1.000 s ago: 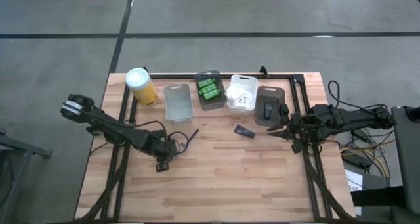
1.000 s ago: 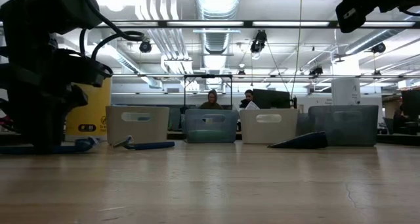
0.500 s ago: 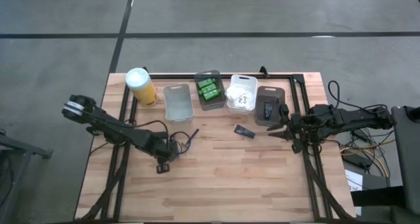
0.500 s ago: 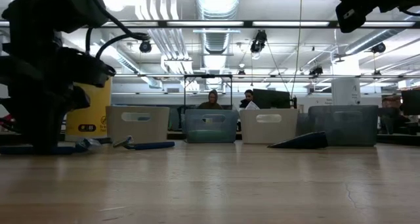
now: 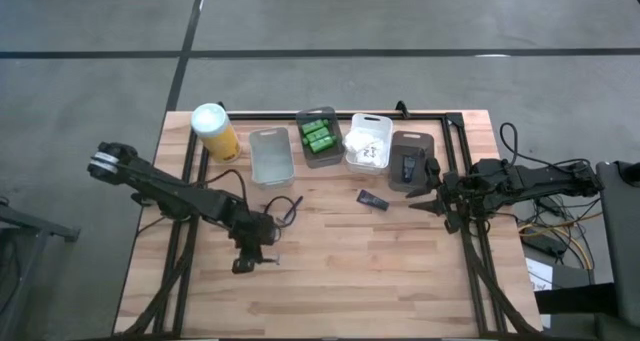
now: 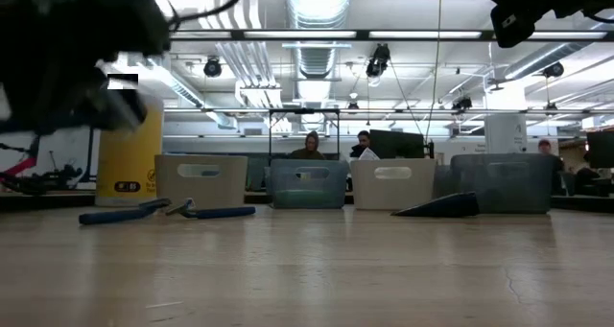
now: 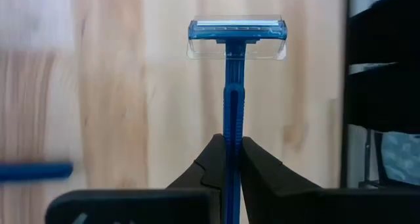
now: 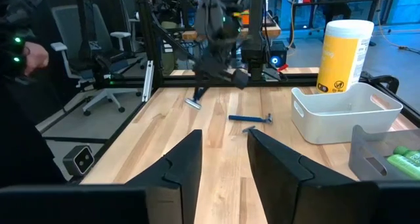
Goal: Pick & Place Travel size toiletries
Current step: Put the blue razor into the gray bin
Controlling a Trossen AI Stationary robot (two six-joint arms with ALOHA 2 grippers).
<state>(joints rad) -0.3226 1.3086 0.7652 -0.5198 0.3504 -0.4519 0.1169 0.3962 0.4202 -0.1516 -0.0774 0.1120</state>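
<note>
My left gripper (image 7: 233, 144) is shut on a blue razor (image 7: 235, 73) above the table's left-middle (image 5: 256, 245). Two more blue razors (image 6: 120, 213) (image 6: 213, 211) lie flat on the table beside it. A flat black sachet (image 5: 373, 199) lies on the wood in front of the bins. Green tubes (image 5: 317, 137) fill a grey bin, white packets (image 5: 366, 145) a white bin, and black sachets (image 5: 409, 166) a dark bin. My right gripper (image 8: 226, 163) is open and holds nothing; it hovers beside the dark bin (image 5: 426, 187). My left gripper pinches the razor's handle (image 7: 233, 133) between its two fingertips, well back from the head. The handle runs on out along the fingers, and the capped head (image 7: 237, 37) is the far end. The fingers slant down from above. The razor points down at the table, lifted off it.
A tall yellow canister (image 5: 216, 131) with a white lid stands at the far left, next to a clear bin (image 5: 271, 158). The four bins form a row along the far edge. Open wood spreads over the table's near half. People sit at desks beyond the table.
My left gripper has risen from table height and come a little toward the near edge, tipping as it went. It has taken the blue razor up with it. The two other razors have stayed where they lay.
</note>
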